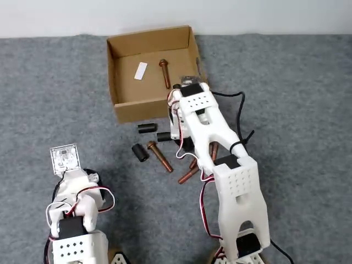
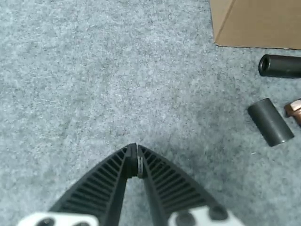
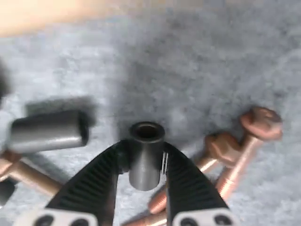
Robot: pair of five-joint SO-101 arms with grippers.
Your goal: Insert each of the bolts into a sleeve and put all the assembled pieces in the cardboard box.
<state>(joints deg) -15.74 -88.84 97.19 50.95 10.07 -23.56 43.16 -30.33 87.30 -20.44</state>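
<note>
The right gripper (image 3: 144,151) is clamping a black sleeve (image 3: 143,165) between its two fingers, with the open bore pointing back at the wrist. It is tight around those tips. Just beside one finger a second sleeve (image 3: 47,129) is lying on its side, and a third bolt (image 3: 26,175) is poking out beneath it. Just beside the other finger a bolt (image 3: 222,144) is lying at a slant, with a second bolt (image 3: 260,124) touching it on the outside. Their threaded ends are running in under the finger. Ahead of the fingertips plain grey carpet (image 3: 197,70) is stretching to the tan edge of the box (image 3: 47,14).

From above, the right arm (image 1: 220,143) is lying across the parts pile, its wrist over the box's front right corner. Inside the box a boxed bolt (image 1: 164,73) and a white slip (image 1: 141,70) are lying apart on the floor.

The left gripper (image 2: 135,159) is holding nothing, its fingers pressed together over carpet. Ahead of those fingers and off to their right, a near sleeve (image 2: 270,121) and a far sleeve (image 2: 281,66) are lying well apart from the tips. A bolt head (image 2: 294,109) is sitting just beside the near sleeve, and the box corner is beyond them. Straight ahead of the tips, carpet is running on.
</note>
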